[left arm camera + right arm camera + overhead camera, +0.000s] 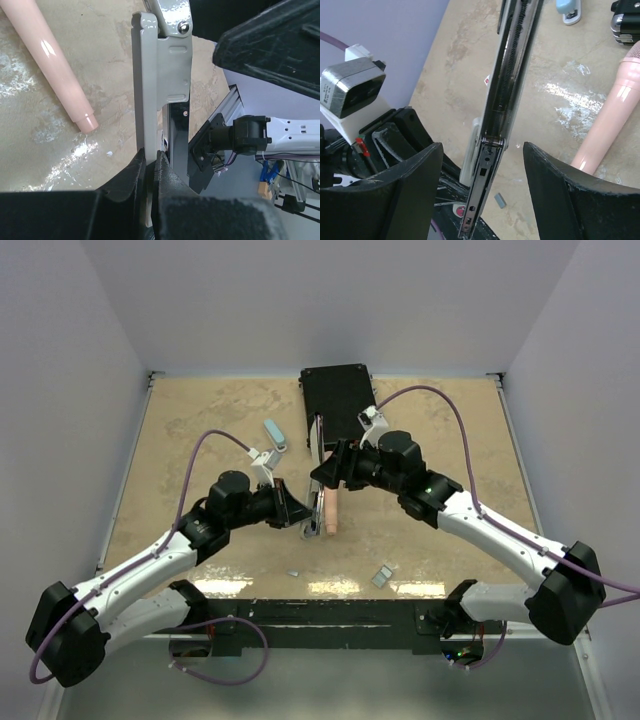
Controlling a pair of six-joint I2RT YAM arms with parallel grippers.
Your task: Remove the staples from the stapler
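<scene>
The stapler (318,465) is held unfolded above mid-table, its metal magazine rail (507,85) swung up and its spring showing. My left gripper (298,510) is shut on the stapler's pale grey base plate (146,95), pinching its edge between both fingers (131,175). My right gripper (482,170) is open, one finger on each side of the rail's end and touching neither side. A pink handle-shaped piece (330,512) lies on the table below the base. Loose staples (383,576) lie near the front edge, with another small strip (294,572) to their left.
A black box (338,395) sits at the back of the table, just behind the stapler. A small light-blue stapler (275,435) lies left of it. High walls border the table on the left, right and back.
</scene>
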